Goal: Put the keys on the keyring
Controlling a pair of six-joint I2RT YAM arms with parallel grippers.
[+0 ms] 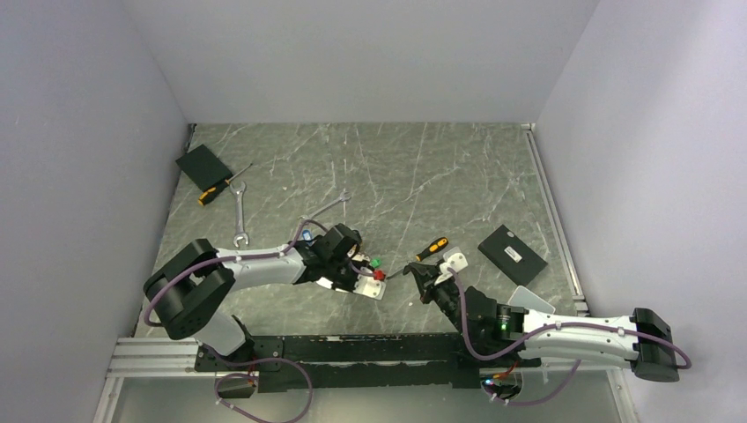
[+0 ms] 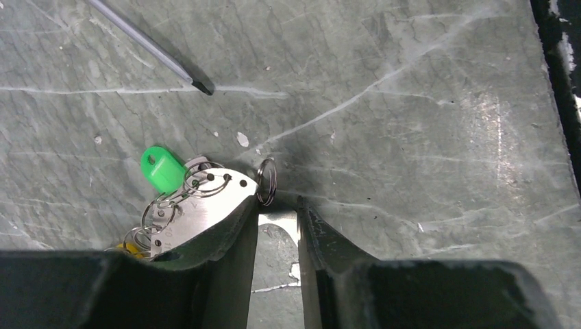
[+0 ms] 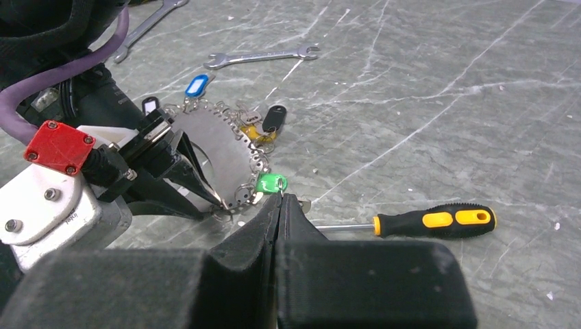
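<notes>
Left wrist view: left gripper (image 2: 277, 202), jaws slightly apart, brackets the small ring (image 2: 266, 181) on the keyring (image 2: 205, 209), the right gripper (image 3: 281, 199) is closed, and the next move probably needs a square pinch.

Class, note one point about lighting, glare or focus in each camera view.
Top view: even light, faint shadows on the table. Left wrist view: a white glare patch on it at right; the left end effector is dark and featureless. Right wrist view: the green key is sharp; the right end effector blocks the foreground.
</notes>
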